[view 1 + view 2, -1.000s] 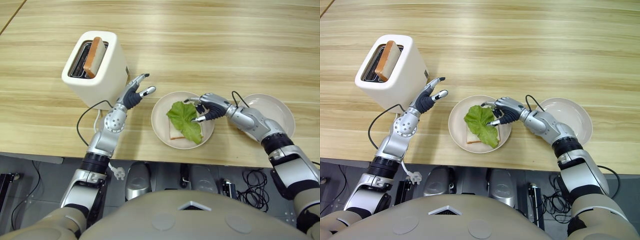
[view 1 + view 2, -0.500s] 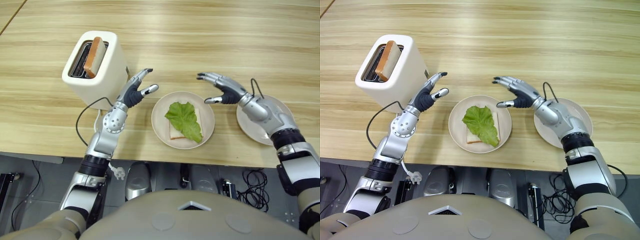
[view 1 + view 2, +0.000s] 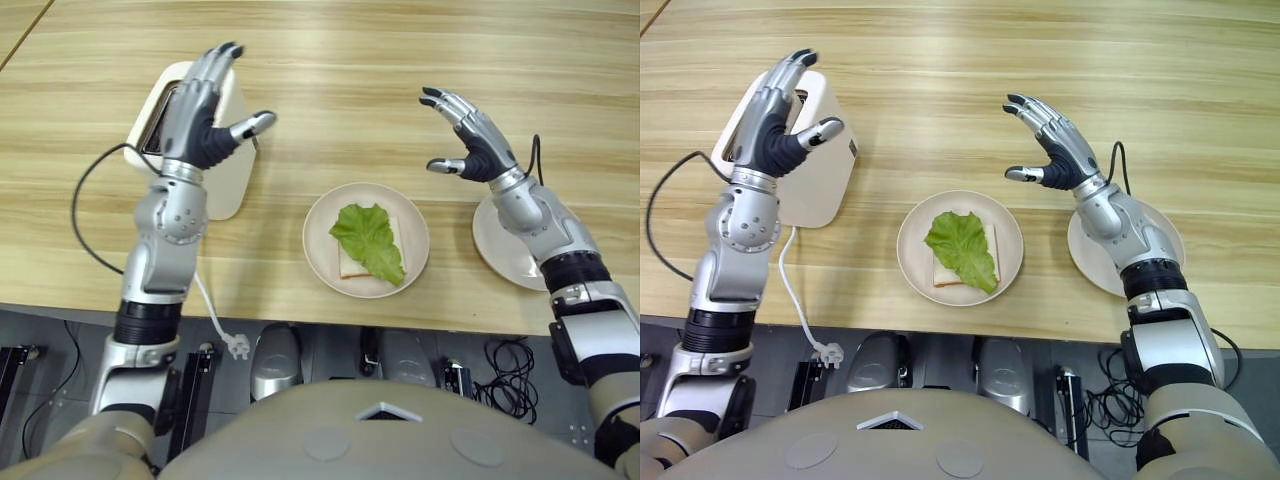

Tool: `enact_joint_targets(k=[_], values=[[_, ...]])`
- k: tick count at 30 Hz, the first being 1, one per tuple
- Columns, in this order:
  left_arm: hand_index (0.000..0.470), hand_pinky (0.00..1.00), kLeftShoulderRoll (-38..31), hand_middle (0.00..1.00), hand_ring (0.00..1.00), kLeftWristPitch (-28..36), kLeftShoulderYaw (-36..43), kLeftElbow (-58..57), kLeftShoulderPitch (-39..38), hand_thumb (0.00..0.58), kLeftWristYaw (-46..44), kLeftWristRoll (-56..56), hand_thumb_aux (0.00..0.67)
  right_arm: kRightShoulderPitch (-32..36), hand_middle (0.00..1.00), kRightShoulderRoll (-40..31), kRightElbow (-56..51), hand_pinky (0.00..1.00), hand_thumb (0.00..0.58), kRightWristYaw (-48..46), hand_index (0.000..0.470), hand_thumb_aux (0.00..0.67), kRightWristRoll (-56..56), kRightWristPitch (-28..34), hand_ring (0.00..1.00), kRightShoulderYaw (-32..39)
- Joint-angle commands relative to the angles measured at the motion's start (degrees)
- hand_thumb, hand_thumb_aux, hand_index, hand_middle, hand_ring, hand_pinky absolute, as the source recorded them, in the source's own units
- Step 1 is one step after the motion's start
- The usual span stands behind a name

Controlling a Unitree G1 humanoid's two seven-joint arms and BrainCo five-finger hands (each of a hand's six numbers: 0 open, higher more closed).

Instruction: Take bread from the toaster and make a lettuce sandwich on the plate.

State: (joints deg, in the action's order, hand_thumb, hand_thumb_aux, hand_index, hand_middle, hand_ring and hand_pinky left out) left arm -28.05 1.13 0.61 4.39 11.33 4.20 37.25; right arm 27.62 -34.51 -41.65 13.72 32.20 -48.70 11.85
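Your left hand (image 3: 198, 120) hung over the toaster (image 3: 228, 188), maybe touching it, at ten o'clock from the plate (image 3: 312, 238), your right hand (image 3: 476, 146) at two o'clock, all fingers spread apart.

Left hand (image 3: 198, 115) and right hand (image 3: 472, 142) aloft, well apart, fingers spread, palms empty.
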Motion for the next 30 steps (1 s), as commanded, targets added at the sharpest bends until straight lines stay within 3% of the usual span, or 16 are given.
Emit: enact_joint_targets(k=[1, 8, 19, 20, 21, 22, 23, 30], values=[[0.0, 0.0, -2.7, 0.0, 0.0, 3.61, -1.16, -5.09, 0.65, 0.0, 3.59, 4.91, 0.0, -1.02, 0.0, -0.56, 0.04, 0.0, 0.0, 0.74, 0.0, 0.0, -0.42, -0.04, 0.0, -1.07], [0.0, 0.0, -4.65, 0.0, 0.0, 6.19, 0.1, -12.95, 2.25, 0.0, 6.39, 7.6, 0.0, -2.48, 0.0, -0.92, 0.45, 0.0, 0.0, 0.86, 0.0, 0.0, -0.29, 0.04, 0.0, -1.56], [0.0, 0.0, -4.49, 0.0, 0.0, 6.85, 2.05, -15.31, 2.18, 0.0, 5.09, 6.29, 0.0, -3.62, 0.0, -0.66, 0.28, 0.0, 0.0, 1.19, 0.0, 0.0, 0.15, -0.36, 0.0, -1.71], [0.061, 0.0, -4.48, 0.0, 0.0, 6.8, 2.17, -15.36, 2.14, 0.144, 4.92, 6.08, 0.089, -3.74, 0.0, -0.68, 0.26, 0.0, 0.0, 1.26, 0.0, 0.0, 0.15, -0.38, 0.0, -1.74], [0.251, 0.0, -4.47, 0.0, 0.0, 6.74, 2.21, -15.39, 2.12, 0.46, 4.86, 5.93, 0.365, -3.83, 0.0, -0.69, 0.24, 0.0, 0.0, 1.3, 0.0, 0.0, 0.13, -0.39, 0.0, -1.77], [0.251, 0.0, -4.46, 0.0, 0.0, 6.7, 2.22, -15.42, 2.13, 0.46, 4.84, 5.84, 0.365, -3.88, 0.0, -0.7, 0.25, 0.0, 0.0, 1.33, 0.0, 0.0, 0.11, -0.38, 0.0, -1.77], [0.46, 0.0, -4.44, 0.0, 0.0, 6.69, 2.19, -15.35, 2.08, 0.58, 4.91, 5.78, 0.67, -3.92, 0.0, -0.69, 0.27, 0.0, 0.0, 1.34, 0.0, 0.0, 0.07, -0.38, 0.0, -1.78], [0.46, 0.0, -4.42, 0.0, 0.0, 7.16, 1.69, -14.9, 2.69, 0.58, 6.84, 5.63, 0.67, -4.84, 0.0, -0.74, 0.15, 0.0, 0.0, 2.25, 0.0, 0.0, 0.23, -0.78, 0.0, -1.86]])
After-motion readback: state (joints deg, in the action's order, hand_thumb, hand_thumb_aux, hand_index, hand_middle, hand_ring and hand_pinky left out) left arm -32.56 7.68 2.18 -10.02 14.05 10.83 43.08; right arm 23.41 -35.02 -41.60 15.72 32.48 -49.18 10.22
